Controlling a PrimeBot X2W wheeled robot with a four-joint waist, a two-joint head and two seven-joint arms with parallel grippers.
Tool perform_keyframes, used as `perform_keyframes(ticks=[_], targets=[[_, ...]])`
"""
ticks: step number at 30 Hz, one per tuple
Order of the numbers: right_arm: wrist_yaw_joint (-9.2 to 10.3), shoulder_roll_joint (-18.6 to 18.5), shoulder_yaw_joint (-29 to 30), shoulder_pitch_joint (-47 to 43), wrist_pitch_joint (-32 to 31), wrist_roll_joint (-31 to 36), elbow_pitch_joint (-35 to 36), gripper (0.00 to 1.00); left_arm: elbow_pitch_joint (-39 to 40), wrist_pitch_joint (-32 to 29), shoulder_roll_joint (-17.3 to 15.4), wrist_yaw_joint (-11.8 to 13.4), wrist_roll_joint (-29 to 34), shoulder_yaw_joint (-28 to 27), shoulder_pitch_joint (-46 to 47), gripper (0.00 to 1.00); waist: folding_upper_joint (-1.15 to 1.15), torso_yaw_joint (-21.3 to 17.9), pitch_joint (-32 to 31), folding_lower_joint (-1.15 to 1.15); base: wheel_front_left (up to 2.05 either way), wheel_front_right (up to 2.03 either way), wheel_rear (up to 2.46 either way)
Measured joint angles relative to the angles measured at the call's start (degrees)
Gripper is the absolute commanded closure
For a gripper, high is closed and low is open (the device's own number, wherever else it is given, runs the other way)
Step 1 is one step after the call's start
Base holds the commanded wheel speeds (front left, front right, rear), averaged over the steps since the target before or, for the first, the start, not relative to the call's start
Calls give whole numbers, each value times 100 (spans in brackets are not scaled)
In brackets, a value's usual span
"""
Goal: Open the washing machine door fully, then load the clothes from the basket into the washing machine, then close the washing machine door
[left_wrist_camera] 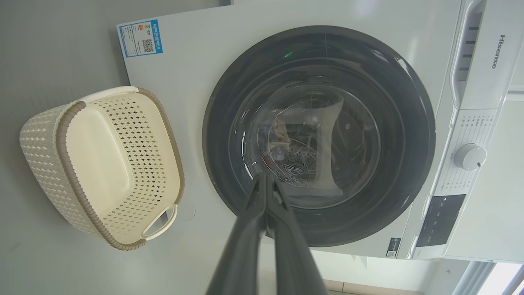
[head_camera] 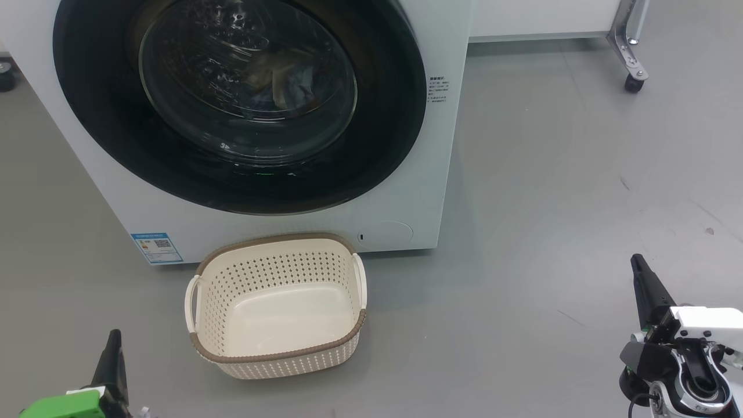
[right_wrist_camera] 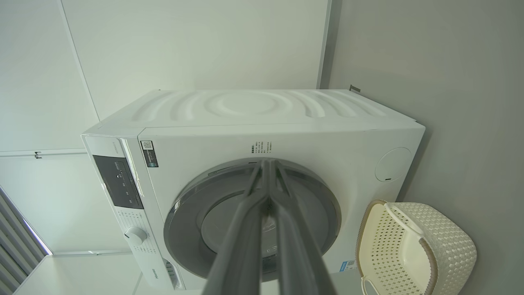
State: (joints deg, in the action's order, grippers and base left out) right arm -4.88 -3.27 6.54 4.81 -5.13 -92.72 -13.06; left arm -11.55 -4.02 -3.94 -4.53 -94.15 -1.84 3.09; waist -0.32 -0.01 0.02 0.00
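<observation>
The clothes [head_camera: 289, 87] showed only dimly through the washing machine door [head_camera: 380, 145], the left hand [left_wrist_camera: 266, 177] and right hand [right_wrist_camera: 268, 162] pinched together, empty.

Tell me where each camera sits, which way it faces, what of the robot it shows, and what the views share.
Head: on the head, facing forward and down at the washer, its shut door and the empty basket; left tool lower left, right tool lower right.
Left wrist: on the left arm, facing the door along its shut tool.
Right wrist: on the right arm, facing the washer's front and top along its shut tool.
Shared: all three show washer, door and basket.
</observation>
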Motion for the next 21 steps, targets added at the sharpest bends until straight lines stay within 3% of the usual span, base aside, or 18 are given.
perform_keyframes(ticks=[21], targets=[[0, 1, 2, 0, 0, 0, 0, 100, -12, 0, 2, 0, 0, -3, 4, 100, 0, 0, -1, 0, 0, 0, 0]])
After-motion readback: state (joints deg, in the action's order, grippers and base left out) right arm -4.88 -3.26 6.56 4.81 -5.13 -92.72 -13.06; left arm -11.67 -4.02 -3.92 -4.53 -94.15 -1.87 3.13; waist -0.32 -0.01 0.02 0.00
